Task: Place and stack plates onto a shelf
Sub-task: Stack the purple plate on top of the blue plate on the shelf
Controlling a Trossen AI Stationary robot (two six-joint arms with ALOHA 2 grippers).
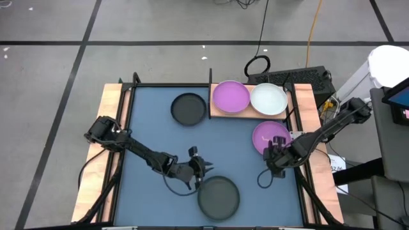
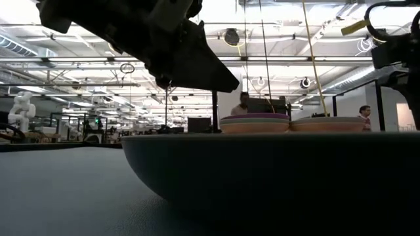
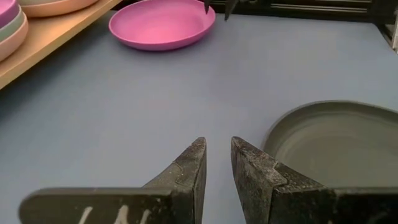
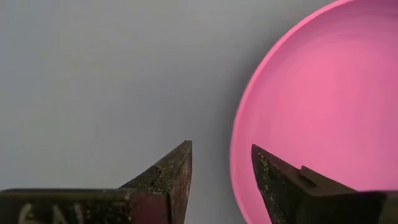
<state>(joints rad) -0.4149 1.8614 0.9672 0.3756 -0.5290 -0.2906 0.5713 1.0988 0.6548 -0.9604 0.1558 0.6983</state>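
Just beside right end effector (image 4: 221, 171): purple plate (image 4: 323, 106).

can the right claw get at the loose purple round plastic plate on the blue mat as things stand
Probably yes. The right claw hovers open at the near edge of the loose purple round plastic plate, one finger over its rim. Nothing lies between them, and the left claw is off by the black plate.

Even overhead light, low view backlit w/ ceiling glare, near plate (image 2: 275, 174) dark, blurred
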